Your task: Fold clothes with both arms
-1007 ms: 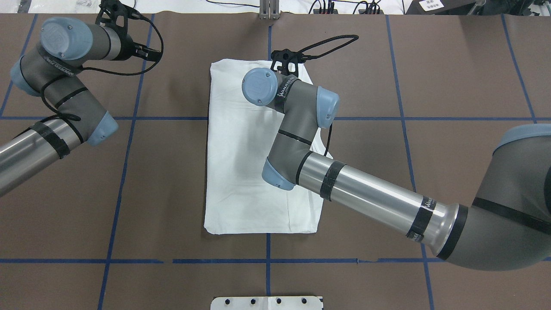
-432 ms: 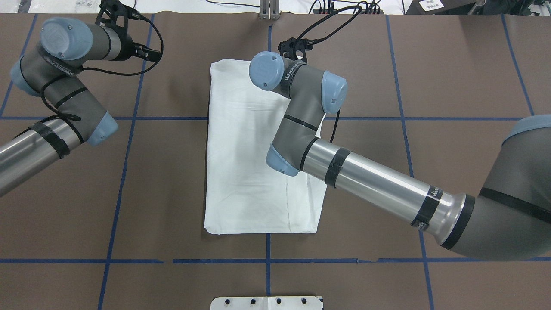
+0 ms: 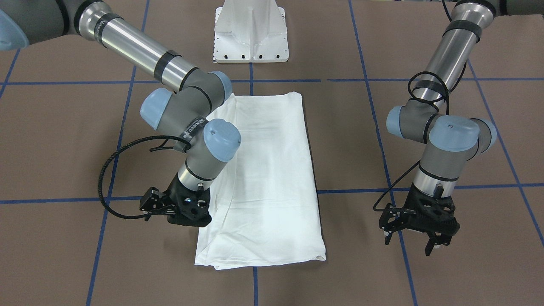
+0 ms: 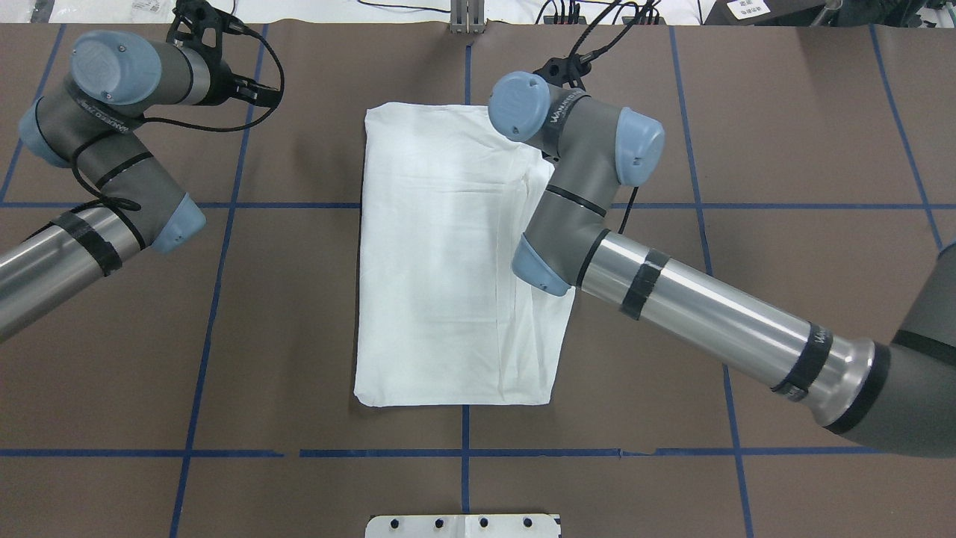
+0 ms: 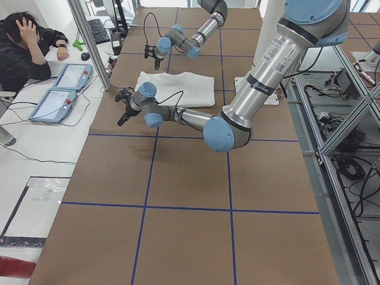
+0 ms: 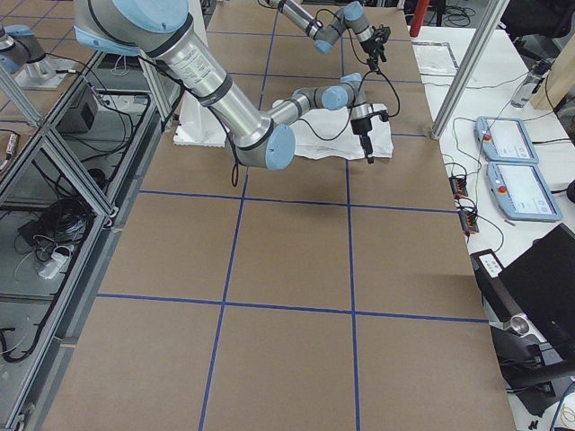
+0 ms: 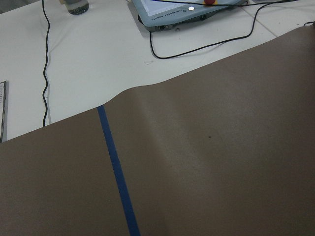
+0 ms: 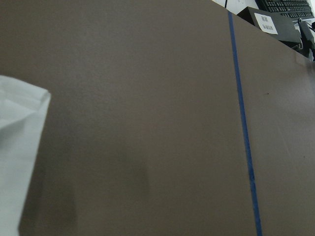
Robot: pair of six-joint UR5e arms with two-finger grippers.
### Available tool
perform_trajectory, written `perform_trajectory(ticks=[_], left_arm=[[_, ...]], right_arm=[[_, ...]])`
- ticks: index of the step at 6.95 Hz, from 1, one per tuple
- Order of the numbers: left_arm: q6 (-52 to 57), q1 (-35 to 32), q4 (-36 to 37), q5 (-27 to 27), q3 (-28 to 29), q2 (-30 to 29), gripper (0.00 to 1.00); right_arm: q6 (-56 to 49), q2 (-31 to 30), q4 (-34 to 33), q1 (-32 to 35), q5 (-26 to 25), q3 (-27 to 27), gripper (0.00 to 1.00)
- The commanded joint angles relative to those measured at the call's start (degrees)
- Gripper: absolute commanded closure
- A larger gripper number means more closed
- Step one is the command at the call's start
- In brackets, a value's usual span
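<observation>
A robotics lab — teach pendants (image 5: 72, 76), aluminium framing (image 5: 90, 43), blue-taped table (image 4: 784, 134)

The right arm (image 4: 576, 196) is swinging out from over the middle of the shirt (image 4: 433, 261) toward the robot's right. Its wrist, which a second ago hung above the cloth near the far edge, now sits past the shirt's far right corner. More of the white cloth on that side shows, and the black cable (image 4: 597, 33), looped off to the side before, now runs toward the far table edge.
</observation>
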Motion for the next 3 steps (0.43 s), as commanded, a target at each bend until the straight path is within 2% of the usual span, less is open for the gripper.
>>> perform_trajectory(ticks=[1,2,3], left_arm=[[-0.1,0.1,-0.6,0.0,0.1,0.0,0.00],[-0.1,0.1,-0.6,0.0,0.1,0.0,0.00],[-0.1,0.1,-0.6,0.0,0.1,0.0,0.00]], right_arm=[[-0.4,-3.0,3.7,0.5,1.0,4.4,0.00],[4.3,-2.6,6.6,0.4,5.7,5.2,0.00],[9.4,-0.2,6.7,0.1,6.7,5.4,0.00]])
